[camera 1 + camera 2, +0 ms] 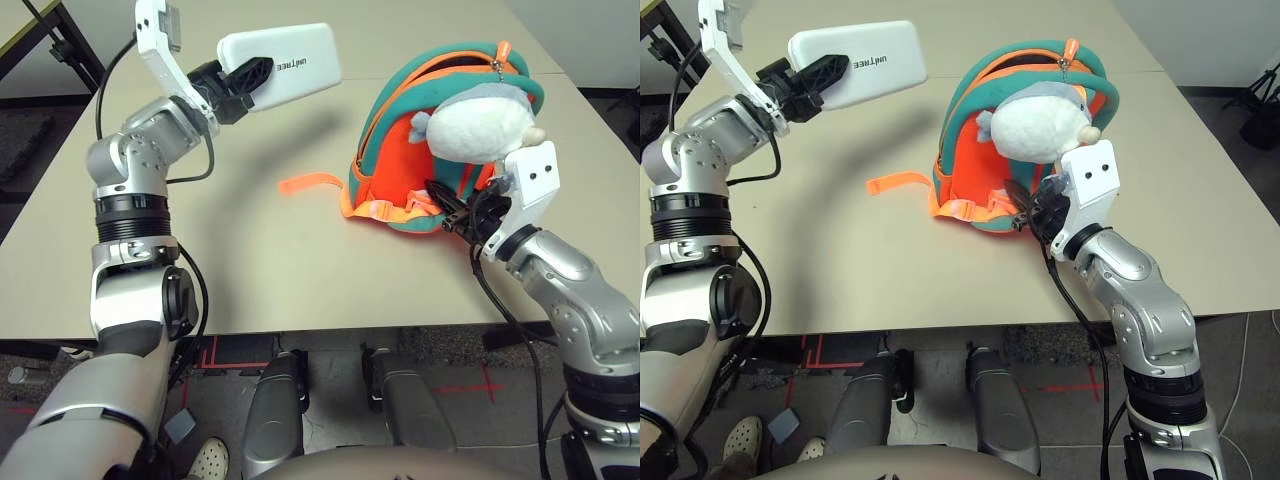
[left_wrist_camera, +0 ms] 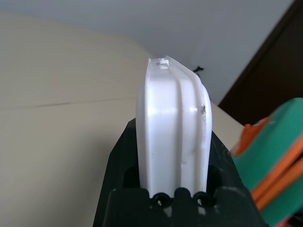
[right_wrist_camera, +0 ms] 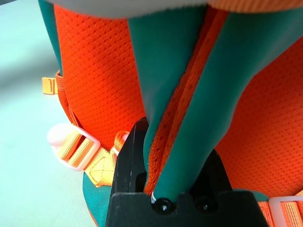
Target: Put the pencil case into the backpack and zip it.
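Pencil case [image 1: 310,65] is above the table [image 1: 250,250], clamped in the left gripper [image 2: 174,127] — it may hit the backpack's [image 1: 400,165] rim if the right gripper [image 3: 177,137], pinching the teal trim, lets it sag.

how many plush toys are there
1: the white-grey plush toy, on the upper part of the orange and teal backpack, above the right gripper; any others behind the backpack would be hidden
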Robot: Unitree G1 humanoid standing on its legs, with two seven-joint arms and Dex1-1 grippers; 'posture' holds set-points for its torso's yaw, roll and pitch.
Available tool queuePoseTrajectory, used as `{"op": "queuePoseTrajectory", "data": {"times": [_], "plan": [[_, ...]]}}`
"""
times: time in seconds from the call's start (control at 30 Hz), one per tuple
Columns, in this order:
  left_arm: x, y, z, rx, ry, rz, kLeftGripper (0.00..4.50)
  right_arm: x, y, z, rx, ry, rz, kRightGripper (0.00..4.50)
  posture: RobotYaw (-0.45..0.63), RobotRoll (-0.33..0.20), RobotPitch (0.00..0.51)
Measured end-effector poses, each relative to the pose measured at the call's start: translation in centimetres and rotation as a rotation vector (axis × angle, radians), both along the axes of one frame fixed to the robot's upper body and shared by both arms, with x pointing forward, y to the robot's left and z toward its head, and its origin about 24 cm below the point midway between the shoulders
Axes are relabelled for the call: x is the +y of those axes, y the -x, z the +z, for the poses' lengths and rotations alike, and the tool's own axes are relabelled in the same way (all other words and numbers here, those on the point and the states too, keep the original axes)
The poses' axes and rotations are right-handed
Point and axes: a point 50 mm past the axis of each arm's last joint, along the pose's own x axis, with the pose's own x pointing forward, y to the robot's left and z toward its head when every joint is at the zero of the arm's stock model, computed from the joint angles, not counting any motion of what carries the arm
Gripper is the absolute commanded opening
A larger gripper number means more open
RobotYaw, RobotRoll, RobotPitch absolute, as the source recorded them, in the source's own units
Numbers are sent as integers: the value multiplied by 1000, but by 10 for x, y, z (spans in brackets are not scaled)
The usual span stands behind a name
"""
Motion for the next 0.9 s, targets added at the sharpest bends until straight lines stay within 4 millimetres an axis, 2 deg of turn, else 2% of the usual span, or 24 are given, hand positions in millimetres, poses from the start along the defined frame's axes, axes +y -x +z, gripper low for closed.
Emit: {"op": "queuePoseTrajectory", "data": {"times": [0.1, 0.27, 0.37, 0.63, 0.9], "plan": [[6, 10, 12, -25, -19, -80, 1238, 2, -2, -2, -1, 3, 10, 664, -121, 0, 168], [3, 28, 37, -84, -35, -230, 1238, 2, -5, -7, 2, 15, 17, 663, -118, 0, 169], [4, 37, 43, -90, -62, -285, 1238, 2, -6, -8, 2, 18, 16, 663, -116, 0, 171], [-1, 50, 42, -49, -126, -397, 1238, 1, -10, -9, 1, 22, 21, 663, -112, 0, 178], [-4, 50, 32, -30, -206, -417, 1237, 1, -13, -12, 12, 26, 18, 663, -116, 0, 180]]}}
